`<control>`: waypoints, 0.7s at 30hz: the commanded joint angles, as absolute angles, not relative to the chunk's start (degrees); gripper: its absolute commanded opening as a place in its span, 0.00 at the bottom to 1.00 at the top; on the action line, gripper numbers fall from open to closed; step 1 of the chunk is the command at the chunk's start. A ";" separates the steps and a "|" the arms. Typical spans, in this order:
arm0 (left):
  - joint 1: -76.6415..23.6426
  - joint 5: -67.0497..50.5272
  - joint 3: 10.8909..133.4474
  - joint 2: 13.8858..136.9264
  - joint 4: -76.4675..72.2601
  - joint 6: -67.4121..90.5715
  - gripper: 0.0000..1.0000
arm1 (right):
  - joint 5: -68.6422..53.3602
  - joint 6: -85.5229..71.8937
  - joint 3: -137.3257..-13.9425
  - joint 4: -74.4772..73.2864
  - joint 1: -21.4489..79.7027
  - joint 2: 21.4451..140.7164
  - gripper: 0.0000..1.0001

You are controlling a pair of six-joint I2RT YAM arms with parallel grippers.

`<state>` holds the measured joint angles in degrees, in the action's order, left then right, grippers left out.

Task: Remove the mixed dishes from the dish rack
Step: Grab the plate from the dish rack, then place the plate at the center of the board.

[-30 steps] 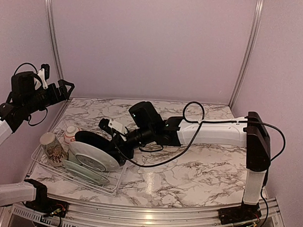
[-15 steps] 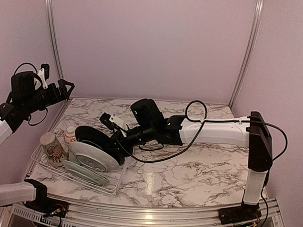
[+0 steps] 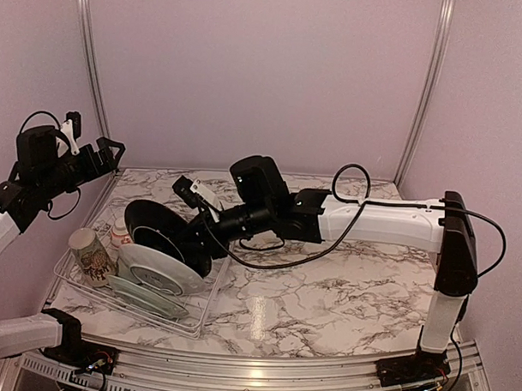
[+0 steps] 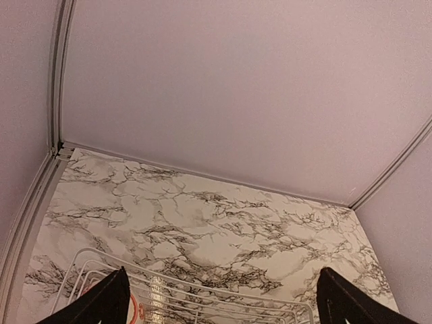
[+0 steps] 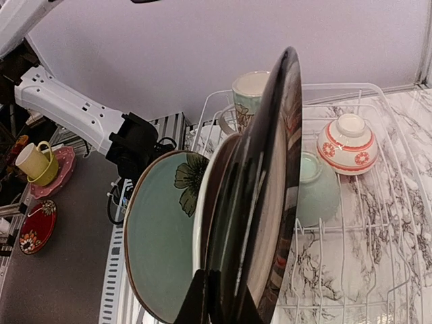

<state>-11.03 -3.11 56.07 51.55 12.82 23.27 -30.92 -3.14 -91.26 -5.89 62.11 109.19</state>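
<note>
My right gripper (image 3: 196, 236) is shut on the right rim of the large black plate (image 3: 155, 229) and holds it upright, on edge, over the white wire dish rack (image 3: 201, 313). In the right wrist view the black plate (image 5: 270, 162) rises edge-on from my right gripper (image 5: 219, 293). Beside it stand a pale green plate with a dark flower mark (image 5: 158, 236), a cream mug (image 5: 247, 91), a pale green bowl (image 5: 316, 192) and a red-and-white bowl (image 5: 347, 145). My left gripper (image 3: 108, 151) is open and empty, high above the rack's left end.
In the top view a pale plate (image 3: 160, 269) leans in the rack, a green plate (image 3: 146, 296) lies low in front, and the mug (image 3: 92, 256) stands at the left end. The left wrist view shows the rack's far wire edge (image 4: 202, 287) and marble table (image 4: 202, 216).
My right gripper has closed on the black plate's rim and raised it a little, straight up. The left arm has barely moved.
</note>
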 commanded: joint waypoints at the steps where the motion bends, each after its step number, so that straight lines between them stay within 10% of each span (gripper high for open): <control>1: -10.72 -2.16 55.55 50.30 10.99 23.74 0.99 | -27.05 -1.71 -97.13 3.98 60.49 101.87 0.00; 12: -10.72 -1.00 55.07 49.84 10.55 24.36 0.99 | -27.25 -3.67 -92.91 6.48 57.78 94.69 0.00; 21: -10.72 -0.86 54.84 49.98 10.27 24.34 0.99 | -1.03 5.25 -84.48 -0.65 53.60 86.55 0.00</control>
